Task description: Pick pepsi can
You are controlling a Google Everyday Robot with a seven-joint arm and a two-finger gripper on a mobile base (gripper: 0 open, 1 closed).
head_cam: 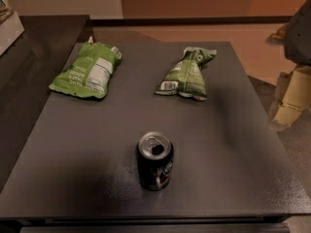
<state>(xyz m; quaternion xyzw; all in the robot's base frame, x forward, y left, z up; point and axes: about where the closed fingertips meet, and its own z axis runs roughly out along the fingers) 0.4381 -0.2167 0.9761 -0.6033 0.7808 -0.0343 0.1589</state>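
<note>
Small dark navy aluminium drink can [155, 161], silver top w/ tab opening facing up: upright on dark grey matte worktop [243, 178], toward its front edge, nothing touching it. Crumpled green snack bag [86, 71] behind & left of can; second green snack bag [185, 74] behind & slightly right of can; both well apart from it.

Step in hand, prob.: reach not yet begun. To do well: come in from right of can or from above, straddle can's round sides at mid-body, close square to avoid tipping, stay clear of the bags.

Pale blocky end effector [291, 98], prob., at frame edge far right of can, off the worktop, below grey arm segment [300, 30]. Open or closed: can't tell. Arm held aside, well apart from can.
</note>
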